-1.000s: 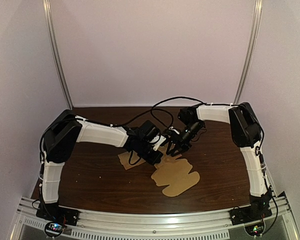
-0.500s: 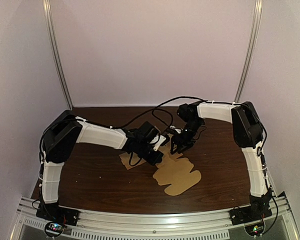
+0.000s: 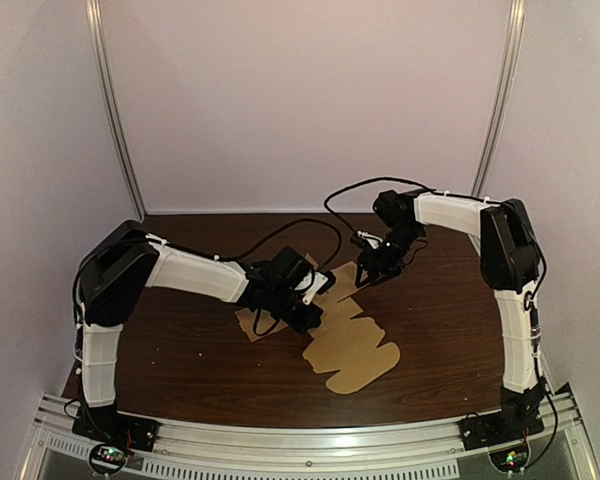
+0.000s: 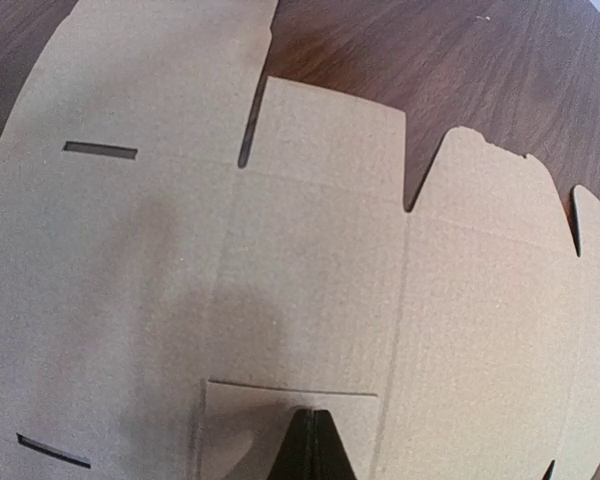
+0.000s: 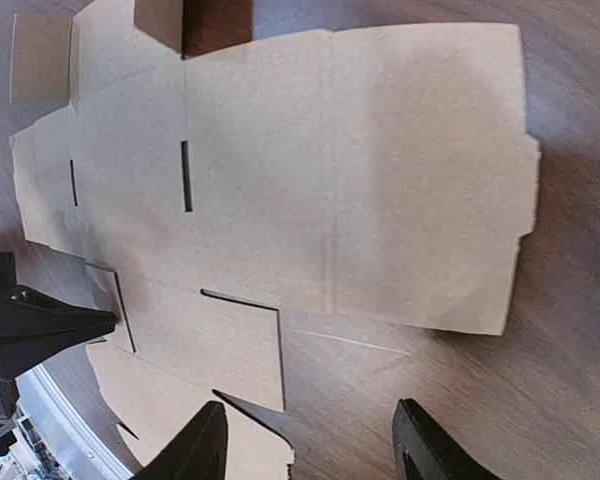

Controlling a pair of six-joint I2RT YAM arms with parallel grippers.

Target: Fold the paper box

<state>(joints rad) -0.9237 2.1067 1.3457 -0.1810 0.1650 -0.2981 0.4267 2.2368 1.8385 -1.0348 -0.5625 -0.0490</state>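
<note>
Spreading over the dark wooden table [image 3: 180,365], the paper box [image 3: 352,348] lies as a flat, unfolded blank of plain brown card, a little toward 5 o'clock from the tabletop's middle in the top view. Its outline is die-cut: square panels marked off by pressed crease lines, deep notches between them, and rounded tabs along the edge at 4 o'clock. One corner of it shows past the left arm at 9 o'clock.

The left gripper [image 3: 306,306] sits low over the blank's 10 o'clock side. Its fingers are closed tight together with nothing between them, and their tip rests on a small square flap [image 4: 245,420] that lies over the panel beneath. Whether it presses hard cannot be told.

The right gripper [image 5: 310,450] hangs above the blank's 12 o'clock edge with its fingers spread wide and nothing in them; wood and a corner of card show between.

Narrow slots [image 4: 100,150] pierce several of the panels.
</note>
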